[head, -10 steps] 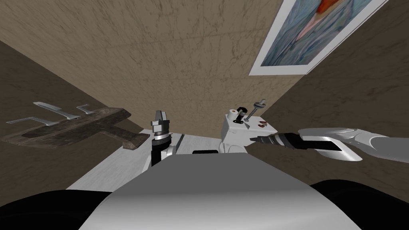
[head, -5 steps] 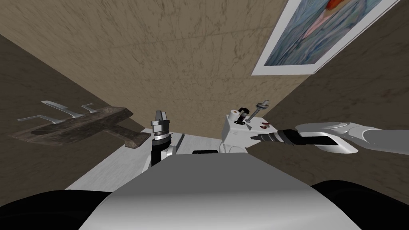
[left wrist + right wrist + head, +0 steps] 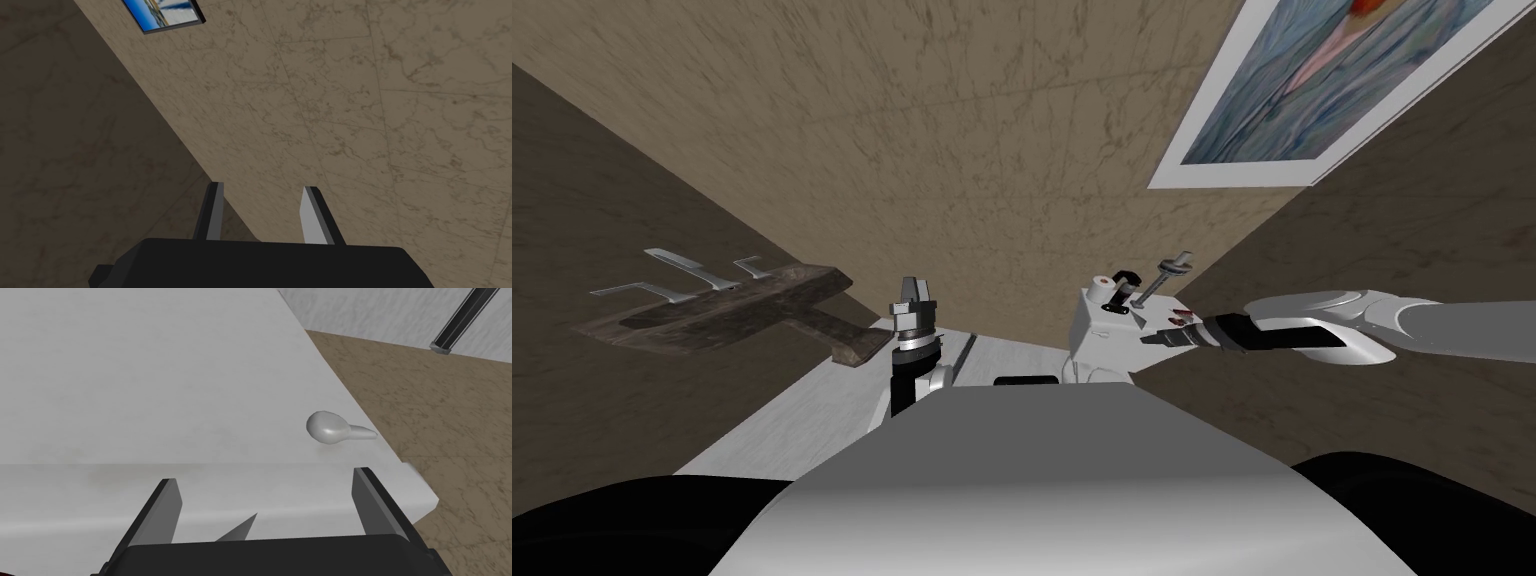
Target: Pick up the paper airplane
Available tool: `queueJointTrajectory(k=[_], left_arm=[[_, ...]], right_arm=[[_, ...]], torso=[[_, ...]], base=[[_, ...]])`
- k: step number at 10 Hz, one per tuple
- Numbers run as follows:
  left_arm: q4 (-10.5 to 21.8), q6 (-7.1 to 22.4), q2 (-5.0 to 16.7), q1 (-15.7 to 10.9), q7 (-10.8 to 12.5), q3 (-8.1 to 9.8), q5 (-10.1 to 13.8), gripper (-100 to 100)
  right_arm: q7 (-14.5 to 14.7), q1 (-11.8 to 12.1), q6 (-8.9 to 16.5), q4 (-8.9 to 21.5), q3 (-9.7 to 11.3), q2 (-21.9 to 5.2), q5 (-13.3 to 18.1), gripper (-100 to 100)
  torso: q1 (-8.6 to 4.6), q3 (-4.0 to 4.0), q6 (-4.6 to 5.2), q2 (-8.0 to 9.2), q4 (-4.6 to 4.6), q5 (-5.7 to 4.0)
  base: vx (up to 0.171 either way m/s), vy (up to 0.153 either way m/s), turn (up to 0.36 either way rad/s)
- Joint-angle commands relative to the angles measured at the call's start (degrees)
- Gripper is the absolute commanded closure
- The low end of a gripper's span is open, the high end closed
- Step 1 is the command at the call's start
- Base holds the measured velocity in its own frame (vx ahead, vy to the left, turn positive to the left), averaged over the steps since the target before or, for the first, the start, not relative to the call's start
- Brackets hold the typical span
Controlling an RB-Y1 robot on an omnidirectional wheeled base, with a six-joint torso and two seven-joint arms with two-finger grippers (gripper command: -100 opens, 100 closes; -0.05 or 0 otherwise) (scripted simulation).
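The right gripper (image 3: 265, 474) stands released, its fingers wide apart over the flat top of a white box (image 3: 150, 388). At the lower middle of the right wrist frame, just above the gripper's dark body and between the fingers, lies a thin grey pointed sliver. It looks like the tip of the airplane (image 3: 240, 532), though too little of it shows to be sure. Neither finger touches it. A small grey lever (image 3: 332, 428) sits on the box near its edge, right of the frame's centre, and brown stone wall (image 3: 440, 413) lies beyond that edge.

In the head view the right arm reaches in from the right edge to the box top at centre right. A small roll (image 3: 1102, 284) and a dark-knobbed upright thing (image 3: 1122, 277) stand on that top. The left gripper (image 3: 911, 287) points upward just left of centre, fingers parted with nothing between them.

Since a second ago my whole body has moved a little. The brown shelf (image 3: 742, 305) at middle left and the painting (image 3: 1312, 90) at upper right have both slid rightward in the frame. The right forearm has lifted and now lies more level, with its gripper closer in over the box top. The left gripper keeps its place.
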Motion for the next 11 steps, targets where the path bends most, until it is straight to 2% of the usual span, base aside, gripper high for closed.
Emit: queueJointTrajectory(k=[1, 10, 11], left_arm=[[0.0, 0.0, 0.0, 0.0, 0.0, 0.0, 0.0, 0], [0.0, 0.0, 0.0, -0.01, 0.0, 0.0, 0.0, 0], [0.0, 0.0, 0.0, 0.0, 0.0, 0.0, 0.0, 0]], right_arm=[[-0.41, -0.14, -0.02, 1.05, -0.12, -1.88, 0.32, -100], [-0.41, -0.14, -0.02, 1.05, -0.12, -1.88, 0.32, -100], [0.52, 0.16, -1.86, 0.79, 1.17, -1.14, 0.05, -100]], torso=[[0.0, 0.0, 0.0, 0.0, 0.0, 0.0], [-0.01, 0.05, -0.01, 0.1, 0.01, -0.01], [-0.01, 0.04, 0.01, 0.07, 0.02, -0.01]], base=[[0.025, 0.002, 0.071], [-0.001, 0.0, 0.004], [-0.128, 0.0, -0.098]])
